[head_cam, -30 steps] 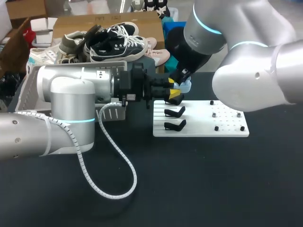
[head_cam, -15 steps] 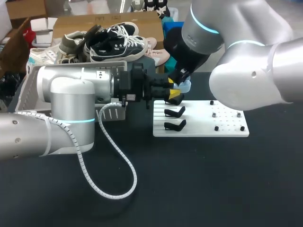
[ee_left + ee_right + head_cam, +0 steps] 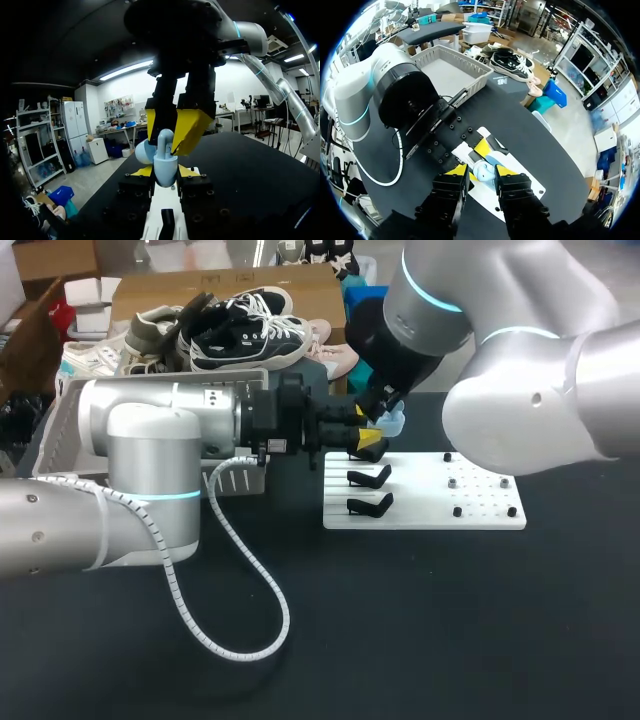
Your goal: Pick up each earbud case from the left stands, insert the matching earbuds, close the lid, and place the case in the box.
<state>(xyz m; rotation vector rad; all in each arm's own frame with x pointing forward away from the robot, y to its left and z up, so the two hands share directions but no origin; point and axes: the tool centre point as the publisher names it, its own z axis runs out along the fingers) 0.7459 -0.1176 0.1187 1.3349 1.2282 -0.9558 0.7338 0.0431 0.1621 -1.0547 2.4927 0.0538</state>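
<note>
A light-blue earbud case (image 3: 165, 169) stands upright between the yellow tips of my left gripper (image 3: 165, 172), which is shut on its lower part. Its round lid (image 3: 143, 151) hangs open to one side. My right gripper (image 3: 172, 132) comes down from above with one finger on each side of the case's top. In the right wrist view the case (image 3: 484, 172) lies between my right gripper's (image 3: 480, 175) fingers with a small gap, so it is open. From overhead, the case (image 3: 394, 423) is above the far left corner of the white stand board (image 3: 470, 502).
Three black stands (image 3: 370, 477) (image 3: 369, 505) stay on the board's left side, and small black pegs (image 3: 457, 511) dot its right. A grey basket (image 3: 447, 70) sits beyond my left arm. A white cable (image 3: 250, 580) loops across the dark table in front.
My right gripper's fingers have spread a little around the case's top, and the right arm has shifted slightly left. My left gripper keeps its hold without moving.
</note>
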